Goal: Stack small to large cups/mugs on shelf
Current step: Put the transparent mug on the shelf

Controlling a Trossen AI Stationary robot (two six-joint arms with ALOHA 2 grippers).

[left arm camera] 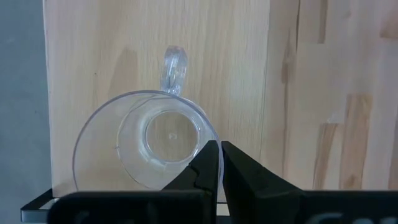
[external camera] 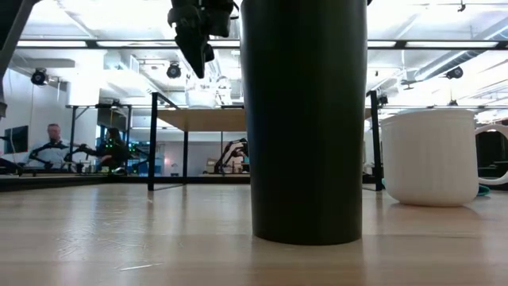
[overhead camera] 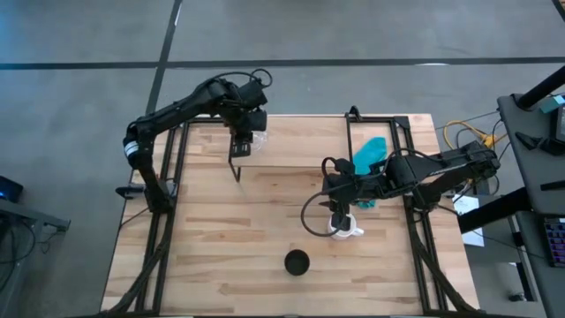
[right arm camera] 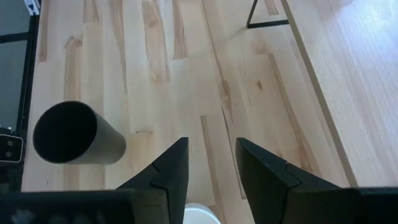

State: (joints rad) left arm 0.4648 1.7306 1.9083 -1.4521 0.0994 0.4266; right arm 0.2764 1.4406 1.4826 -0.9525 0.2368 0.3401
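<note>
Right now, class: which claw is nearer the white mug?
Right. The right claw hangs directly above the white mug, fingers open. The left claw is far off over the shelf, beside the clear glass cup.

White mug [right arm camera: 200,214] mostly cut off

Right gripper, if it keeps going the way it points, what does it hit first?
Most likely the bare table top, past the white ceramic mug: the right gripper, fingers open, points at a slant, though it sits directly above its rim, which peeks between them. How far above is unclear.
</note>
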